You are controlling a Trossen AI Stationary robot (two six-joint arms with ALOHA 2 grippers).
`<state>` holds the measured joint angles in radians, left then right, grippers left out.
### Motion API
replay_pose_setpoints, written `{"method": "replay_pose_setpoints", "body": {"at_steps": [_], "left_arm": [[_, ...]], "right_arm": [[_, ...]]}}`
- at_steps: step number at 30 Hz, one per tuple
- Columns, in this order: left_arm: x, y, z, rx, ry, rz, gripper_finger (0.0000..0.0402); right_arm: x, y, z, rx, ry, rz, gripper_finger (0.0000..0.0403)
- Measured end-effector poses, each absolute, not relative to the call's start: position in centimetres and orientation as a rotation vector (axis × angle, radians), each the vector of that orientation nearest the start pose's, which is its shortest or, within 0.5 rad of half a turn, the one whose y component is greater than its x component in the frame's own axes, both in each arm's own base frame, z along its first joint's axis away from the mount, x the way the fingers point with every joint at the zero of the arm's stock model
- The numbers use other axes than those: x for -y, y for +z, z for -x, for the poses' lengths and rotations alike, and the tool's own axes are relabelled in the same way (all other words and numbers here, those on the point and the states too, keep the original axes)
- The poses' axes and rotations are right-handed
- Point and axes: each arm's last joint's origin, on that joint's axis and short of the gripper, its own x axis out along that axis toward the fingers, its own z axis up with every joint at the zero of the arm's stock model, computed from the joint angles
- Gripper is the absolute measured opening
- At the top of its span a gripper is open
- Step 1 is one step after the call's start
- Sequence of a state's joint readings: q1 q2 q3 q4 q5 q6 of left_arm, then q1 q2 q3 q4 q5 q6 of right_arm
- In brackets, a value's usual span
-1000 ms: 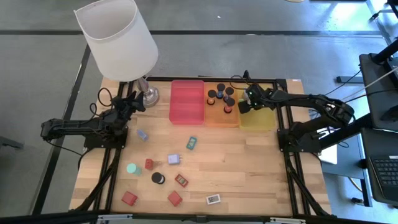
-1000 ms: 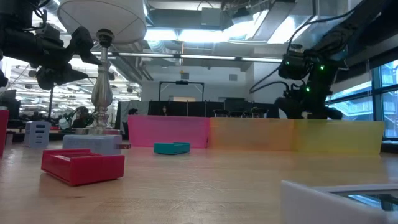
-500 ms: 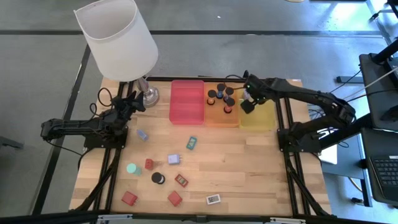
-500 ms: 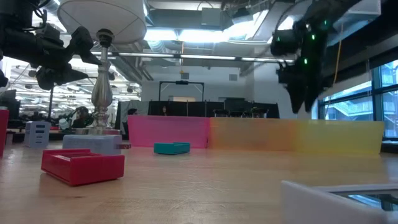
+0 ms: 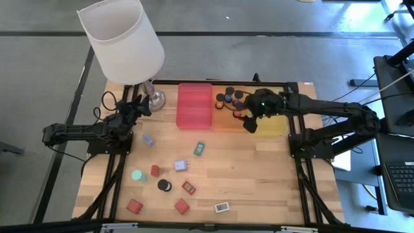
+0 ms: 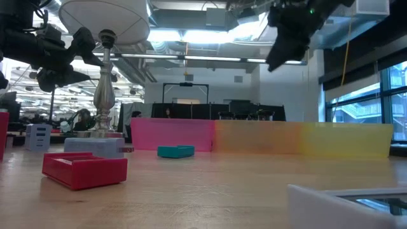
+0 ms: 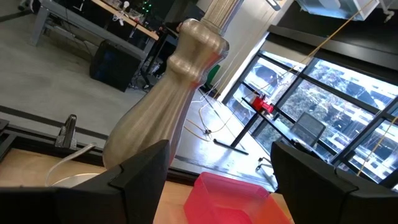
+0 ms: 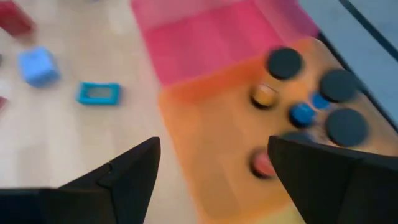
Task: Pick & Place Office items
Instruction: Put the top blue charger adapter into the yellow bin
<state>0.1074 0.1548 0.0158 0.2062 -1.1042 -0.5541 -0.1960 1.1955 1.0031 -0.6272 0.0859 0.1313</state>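
Note:
Several office items lie loose on the wooden table: a lavender cube (image 5: 148, 140), a teal block (image 5: 199, 149), a black cylinder (image 5: 164, 185), red blocks (image 5: 182, 206) and a white block (image 5: 222, 207). Several black cylinders (image 5: 229, 100) stand in the orange tray (image 5: 226, 123). My right gripper (image 5: 249, 123) hangs open and empty high above the seam between the orange tray and the yellow tray (image 5: 272, 124); its wrist view shows the cylinders (image 8: 301, 112) and the teal block (image 8: 98, 93) below. My left gripper (image 5: 137, 107) waits open beside the lamp base (image 7: 168, 106).
The white-shaded lamp (image 5: 126, 42) stands at the far left corner, close to my left gripper. The red tray (image 5: 195, 105), orange tray and yellow tray sit in a row along the far edge. Bare wood lies between the trays and the loose items.
My right gripper has risen from low over the yellow tray to well above the tray walls, and has shifted a little toward the table's left and near edge, to the orange tray's edge. The left arm and the items on the table have stayed put.

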Motion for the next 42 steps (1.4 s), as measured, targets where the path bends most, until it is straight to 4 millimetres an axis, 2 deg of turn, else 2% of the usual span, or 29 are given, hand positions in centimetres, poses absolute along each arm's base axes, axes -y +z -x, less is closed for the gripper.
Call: {"method": "replay_pose_setpoints", "body": {"at_steps": [6, 14, 20, 28, 34, 39, 42], "left_arm": [[-3.5, 17.5, -8.7, 0.397, 1.163, 0.518, 0.0276], [-3.5, 17.5, -8.7, 0.397, 1.162, 0.518, 0.0276], [-3.5, 17.5, -8.7, 0.397, 1.163, 0.518, 0.0276], [-3.5, 17.6, -8.8, 0.418, 1.146, 0.548, 0.0276], [-3.4, 17.6, -9.1, 0.433, 1.016, 0.634, 0.0276], [-2.6, 18.6, -10.0, 0.388, 0.621, 0.644, 0.0276], [-2.1, 19.4, -10.5, 0.411, 0.466, 0.677, 0.0276]], "right_arm": [[3.2, 29.2, -24.3, -0.770, -0.285, -0.170, 0.0299], [1.6, 29.8, -23.7, -0.745, -0.318, -0.094, 0.0299], [1.0, 30.9, -22.1, -0.704, -0.387, -0.087, 0.0300], [1.1, 32.1, -19.0, -0.683, -0.516, -0.149, 0.0300], [1.3, 32.6, -17.5, -0.668, -0.578, -0.138, 0.0300], [1.4, 32.7, -17.1, -0.666, -0.615, -0.080, 0.0300], [1.5, 32.8, -17.1, -0.669, -0.629, -0.042, 0.0300]]}}
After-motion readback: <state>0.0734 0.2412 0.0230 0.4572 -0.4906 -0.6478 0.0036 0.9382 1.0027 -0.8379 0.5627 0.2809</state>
